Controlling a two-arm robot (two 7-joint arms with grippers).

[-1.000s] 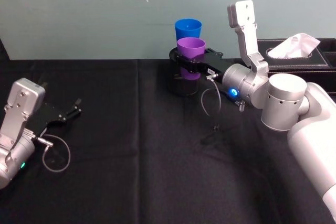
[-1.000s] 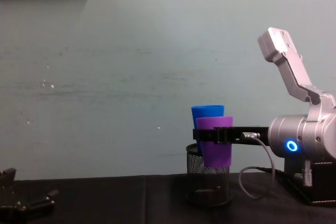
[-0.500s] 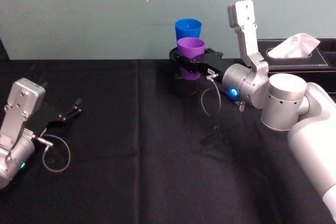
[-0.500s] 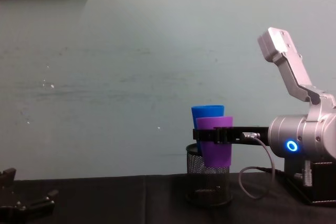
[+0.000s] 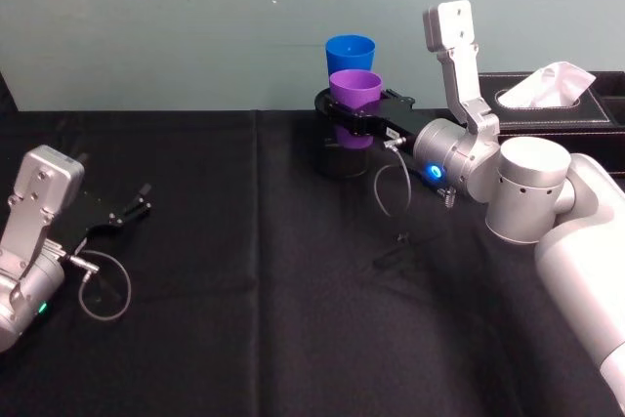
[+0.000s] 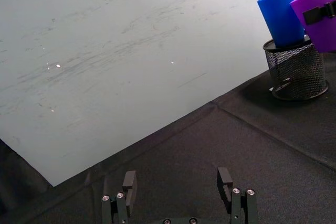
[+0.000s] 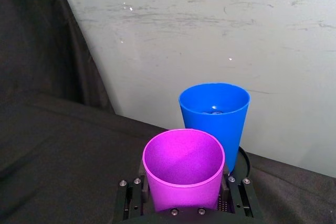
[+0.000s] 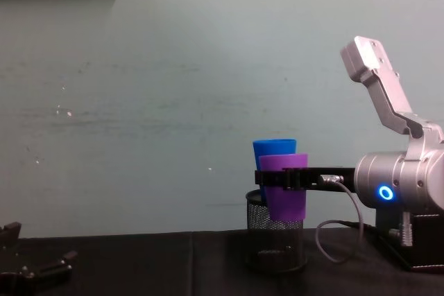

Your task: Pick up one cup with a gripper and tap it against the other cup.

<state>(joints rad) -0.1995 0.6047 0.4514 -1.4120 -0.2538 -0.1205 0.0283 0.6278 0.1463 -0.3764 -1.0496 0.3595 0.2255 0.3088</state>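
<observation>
Purple plastic up in the air: the tapered purple plastic tumbler (image 5: 354,91) is gripped around its middle by the right hand (image 5: 352,120), the slim black two-fingered clamp on the silver-grey arm. Its fingers are closed snugly on either side of the wall, and the cup is upright, rim up. It hangs far back over the bench (image 5: 273,300), right of centre, at the black mesh pen holder (image 5: 335,159), with its base down around the level of the mesh rim. Whether the base is just in front of the rim or dipping inside, I can't tell.

Just beyond it, on the far side, stands the bright blue plastic tumbler (image 5: 350,50), base down in that mesh holder and rim a little higher than the purple one. From the right wrist view the two walls overlap; touching or a sliver apart, I can't say.

So this is the tap itself, and it wants a light touch, I'd judge — a short, straight nudge away from the robot, wall to wall, keeping the purple tumbler level. The blue one looks only loosely seated, so a hard push could rock it or shove the whole holder back. Mind the purple base too, which could snag on the mesh rim before the cups meet. A firm hold matters — smooth tapered plastic may slip on contact.

At the near left, the left hand (image 5: 125,212) rests on the bench, fingers spread wide, nothing in them.
</observation>
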